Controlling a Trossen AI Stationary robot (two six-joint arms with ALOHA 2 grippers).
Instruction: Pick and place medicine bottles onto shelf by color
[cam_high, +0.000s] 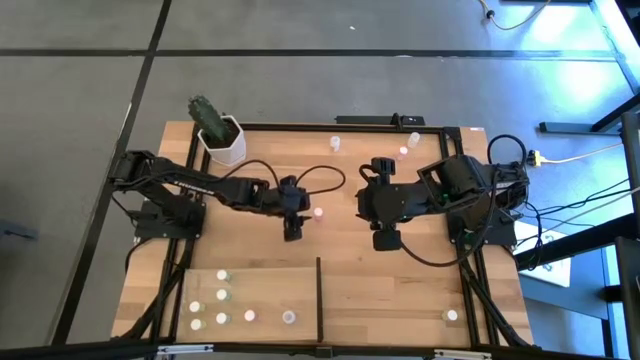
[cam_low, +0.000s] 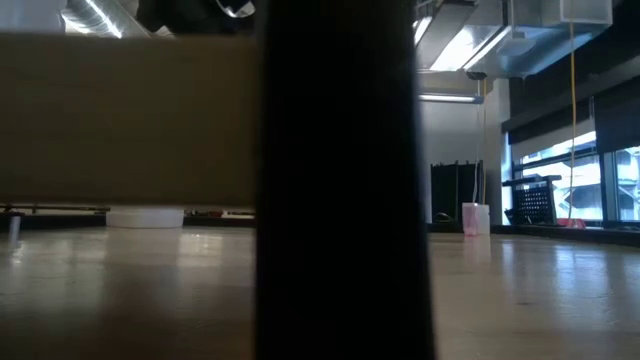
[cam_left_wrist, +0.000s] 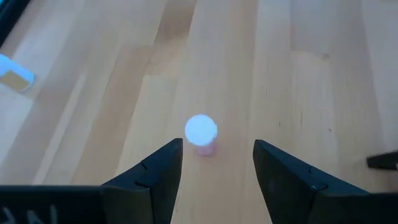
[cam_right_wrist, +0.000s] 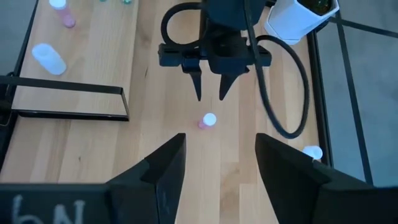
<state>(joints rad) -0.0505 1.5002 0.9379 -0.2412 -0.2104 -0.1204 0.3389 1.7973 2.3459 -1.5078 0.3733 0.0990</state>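
On the wooden tabletop (cam_high: 400, 270), both hands gape; windows, seemingly, light the room.

Two black jointed arms, looping black cables, wedge-shaped claw fingers (cam_left_wrist: 155, 180), white lettering

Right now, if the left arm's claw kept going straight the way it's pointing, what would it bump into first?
Most likely the small pink bottle with the white cap. It stands on the tabletop just ahead of the open left gripper, roughly centred between its fingers, though the depth is hard to judge.
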